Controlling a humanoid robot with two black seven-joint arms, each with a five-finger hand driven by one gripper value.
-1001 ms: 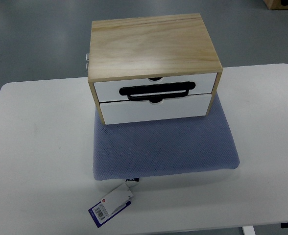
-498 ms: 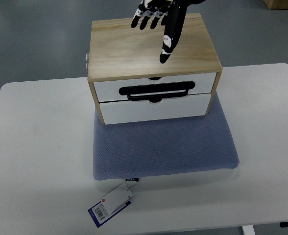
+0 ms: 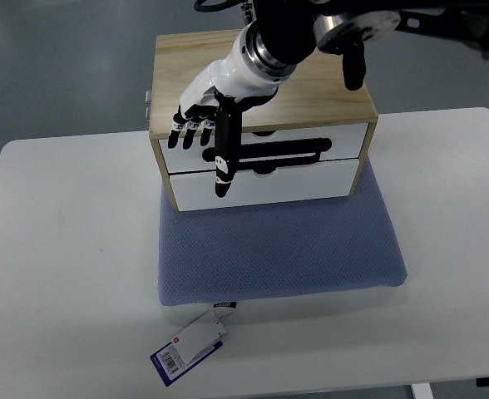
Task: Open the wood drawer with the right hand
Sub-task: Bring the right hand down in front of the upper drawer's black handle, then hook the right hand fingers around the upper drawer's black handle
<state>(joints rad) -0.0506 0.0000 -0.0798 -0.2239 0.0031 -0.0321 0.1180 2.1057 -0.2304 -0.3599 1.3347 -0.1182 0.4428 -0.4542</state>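
Wooden drawer box [image 3: 261, 71] is set on a blue mat [image 3: 282, 249] on the white table [image 3: 61, 274]. Over its drawer fronts the right hand [image 3: 215, 108] is held with fingers extended, nothing grasped; the black handle [image 3: 278, 154] is partly covered.

The right hand [image 3: 215, 104] has a white palm shell, black jointed fingers [image 3: 222, 154], a dark metallic wrist, perhaps ringed.

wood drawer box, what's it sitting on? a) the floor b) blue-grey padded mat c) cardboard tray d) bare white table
b: the wood drawer box stands on the back part of the blue-grey padded mat, which lies on the white table; the right hand hangs open in front of its drawer fronts.
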